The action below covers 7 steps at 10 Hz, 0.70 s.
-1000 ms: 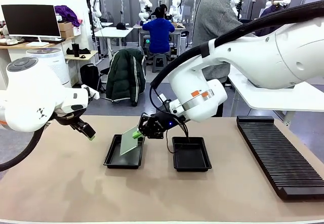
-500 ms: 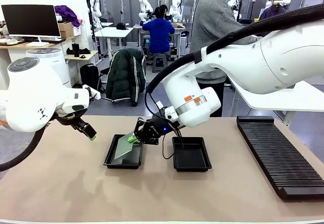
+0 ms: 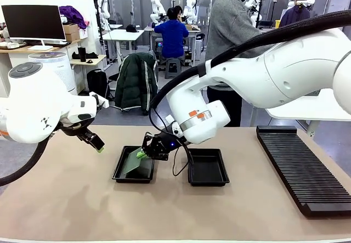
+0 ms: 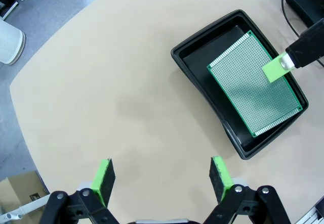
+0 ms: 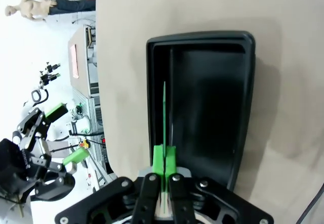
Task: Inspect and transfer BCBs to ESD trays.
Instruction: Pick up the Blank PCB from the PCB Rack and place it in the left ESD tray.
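Left gripper [image 4: 162,176] hovers empty, jaws apart, over the near table [image 3: 66,204], left of the trays; it is best held clear there. Right gripper [image 3: 141,154] is clamped on one edge of the BCB [image 4: 251,90]. The board is held tilted inside the left ESD tray [image 4: 216,110]; floor contact cannot be told. Judged: placing step, nearly done. The board should be lowered flat, kept off the tray wall, and released only once it is seated. The second ESD tray [image 3: 207,169], just beside, is seen empty. The ribbed rack [image 3: 301,166] lies well apart. A person [image 3: 230,29] is seen at the far side.
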Each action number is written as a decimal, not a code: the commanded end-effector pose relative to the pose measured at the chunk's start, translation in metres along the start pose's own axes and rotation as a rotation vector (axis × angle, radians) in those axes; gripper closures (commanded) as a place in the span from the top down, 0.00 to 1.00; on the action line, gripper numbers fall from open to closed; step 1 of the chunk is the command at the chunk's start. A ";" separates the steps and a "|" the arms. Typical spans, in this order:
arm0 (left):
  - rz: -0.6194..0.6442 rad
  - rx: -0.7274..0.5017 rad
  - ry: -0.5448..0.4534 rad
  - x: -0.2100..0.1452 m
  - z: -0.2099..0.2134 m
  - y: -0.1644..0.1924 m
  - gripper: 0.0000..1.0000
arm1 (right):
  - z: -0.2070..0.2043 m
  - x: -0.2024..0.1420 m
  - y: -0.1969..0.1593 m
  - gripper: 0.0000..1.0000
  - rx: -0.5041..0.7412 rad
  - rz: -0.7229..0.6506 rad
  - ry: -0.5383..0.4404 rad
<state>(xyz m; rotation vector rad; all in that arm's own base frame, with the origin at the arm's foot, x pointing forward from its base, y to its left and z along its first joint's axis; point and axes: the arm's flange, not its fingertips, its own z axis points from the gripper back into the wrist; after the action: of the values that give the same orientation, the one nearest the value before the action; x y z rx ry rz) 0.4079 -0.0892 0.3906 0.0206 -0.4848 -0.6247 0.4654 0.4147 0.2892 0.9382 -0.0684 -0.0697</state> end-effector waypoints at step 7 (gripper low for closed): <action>0.011 0.006 -0.005 0.000 -0.003 0.002 1.00 | -0.014 0.010 0.009 0.02 -0.063 -0.018 -0.031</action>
<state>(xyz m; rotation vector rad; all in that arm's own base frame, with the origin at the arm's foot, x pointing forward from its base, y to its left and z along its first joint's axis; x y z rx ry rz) 0.4079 -0.0891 0.3906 0.0206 -0.4848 -0.6246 0.4696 0.4227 0.2883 0.8969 -0.0835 -0.0838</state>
